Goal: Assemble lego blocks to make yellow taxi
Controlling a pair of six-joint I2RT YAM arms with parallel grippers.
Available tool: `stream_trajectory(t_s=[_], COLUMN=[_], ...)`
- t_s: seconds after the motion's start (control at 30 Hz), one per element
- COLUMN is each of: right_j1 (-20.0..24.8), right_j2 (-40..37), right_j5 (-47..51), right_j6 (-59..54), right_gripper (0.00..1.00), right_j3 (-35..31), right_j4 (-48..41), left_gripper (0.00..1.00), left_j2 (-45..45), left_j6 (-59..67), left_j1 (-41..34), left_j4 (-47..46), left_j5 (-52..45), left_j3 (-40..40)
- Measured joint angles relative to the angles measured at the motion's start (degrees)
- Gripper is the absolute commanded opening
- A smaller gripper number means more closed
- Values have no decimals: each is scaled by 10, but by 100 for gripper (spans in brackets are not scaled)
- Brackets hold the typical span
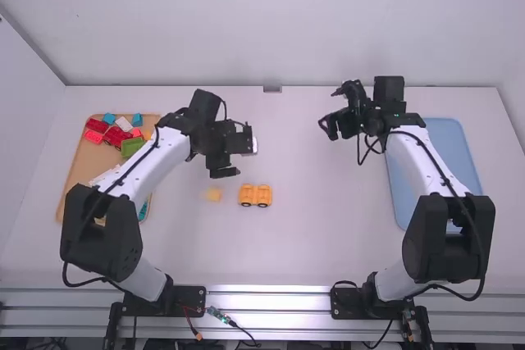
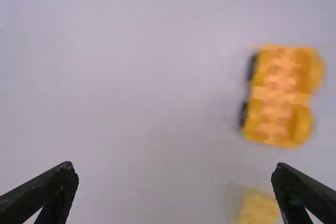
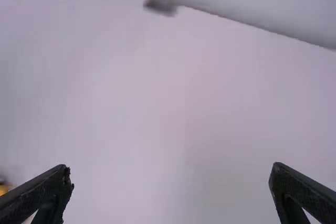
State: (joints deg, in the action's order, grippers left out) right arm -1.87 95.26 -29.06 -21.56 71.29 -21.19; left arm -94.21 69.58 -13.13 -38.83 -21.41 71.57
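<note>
On the counter (image 1: 328, 235), near the open left claw (image 1: 225, 172) and well apart from the open right claw (image 1: 328, 127), the orange car (image 1: 255, 194) lay lengthwise left to right, visible wheels facing the arm bases.

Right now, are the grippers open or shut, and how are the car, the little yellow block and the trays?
Left gripper: open, empty
Right gripper: open, empty
Orange-yellow car: on its wheels, top studs bare
Yellow block: loose on the table
Tan tray: holding blocks
Blue tray: lying flat
</note>
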Motion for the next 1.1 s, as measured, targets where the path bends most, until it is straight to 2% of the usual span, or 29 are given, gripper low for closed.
stream_trajectory(t_s=[0.1,0.23,0.33,0.43,0.53,0.57,0.7,0.83,0.9,1.1], right_j1=[0,0,-9,-34,-66,-85,-123,-142,-156,-174], right_j2=[0,0,0,0,0,0,0,0,0,0], right_j5=[-110,-195,-240,-260,-263,-262,-251,-245,-229,-199], right_j6=[-135,-284,-396,-473,-498,-493,-440,-391,-346,-266], right_gripper=[99,99,99,99,99,99,99,99,99,99], right_j3=[0,0,0,-4,-31,-60,-146,-212,-258,-299], right_j4=[-67,-147,-199,-189,-111,-46,121,227,313,371], left_gripper=[99,99,99,99,99,99,99,99,99,99], left_j2=[0,0,1,3,3,3,3,3,3,-11], left_j6=[120,230,317,363,354,320,239,226,239,254], left_j1=[65,130,163,173,174,175,175,175,175,175], left_j4=[-83,-147,-151,-99,0,64,157,154,136,139], left_j5=[-128,-231,-292,-334,-361,-369,-376,-376,-375,-355], left_j3=[0,-3,-30,-78,-127,-147,-176,-197,-210,-212])
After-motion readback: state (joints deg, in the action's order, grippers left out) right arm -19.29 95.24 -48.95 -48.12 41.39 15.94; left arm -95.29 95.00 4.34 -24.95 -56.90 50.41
